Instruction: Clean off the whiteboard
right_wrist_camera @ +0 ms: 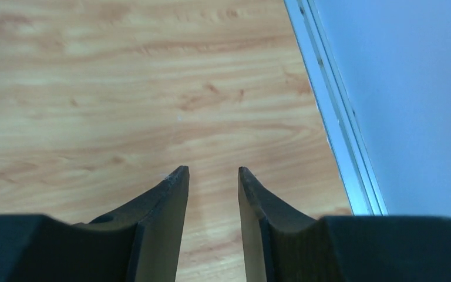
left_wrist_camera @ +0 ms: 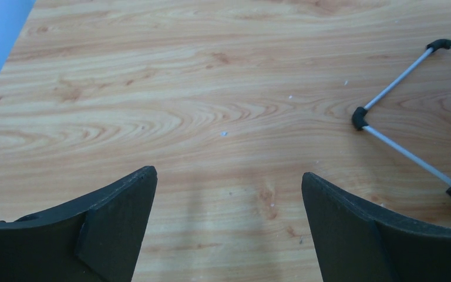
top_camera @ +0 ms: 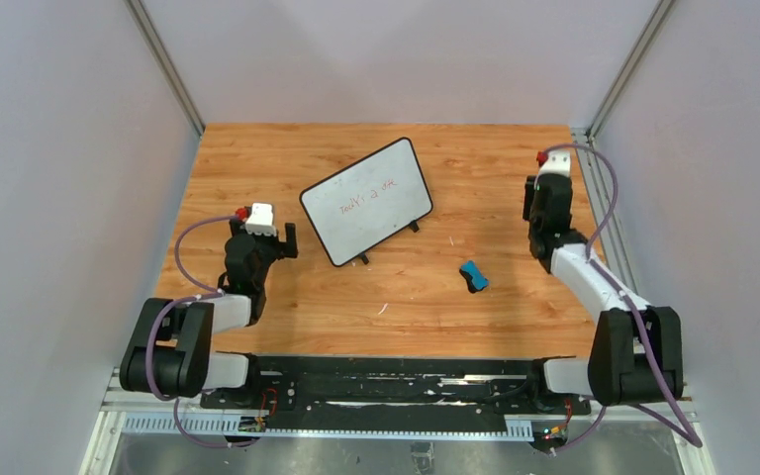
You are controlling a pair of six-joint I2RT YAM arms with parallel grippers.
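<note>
**Both claws bare, board unwiped**

My left claw point(left_wrist_camera: 229, 173) hung over the wooden tabletop point(top_camera: 455, 317) with its two black fingers point(left_wrist_camera: 117, 205) spread wide and only bare wood grain between them. My right claw point(right_wrist_camera: 211, 170) also held nothing. Its fingers stood apart by a narrow gap, their tips well above the wood.

The whiteboard point(top_camera: 356, 228) sat ahead of my left claw and to its right, close by but not touching it. From my right claw it was well off to the left. It was turned askew to the table edges. It had a thin black frame with rounded corners, and two small black feet point(top_camera: 363, 259) stuck out from its nearer long edge. Faint red handwriting point(top_camera: 368, 200) ran across the middle of its white face. I could not read it.

In my left wrist view, thin pale rods point(left_wrist_camera: 399, 76) joined by black elbows lay on the wood to the right of that claw. I could not tell what they belonged to.

The blue eraser block point(top_camera: 473, 276) lay on the table between my two claws, nearer the right one. It was to that claw's left and back toward my bases, and nothing touched it.

Just to the right of my right claw ran an aluminium rail point(right_wrist_camera: 335, 117) along the table's edge, with a pale wall point(right_wrist_camera: 405, 88) rising beyond it
</note>
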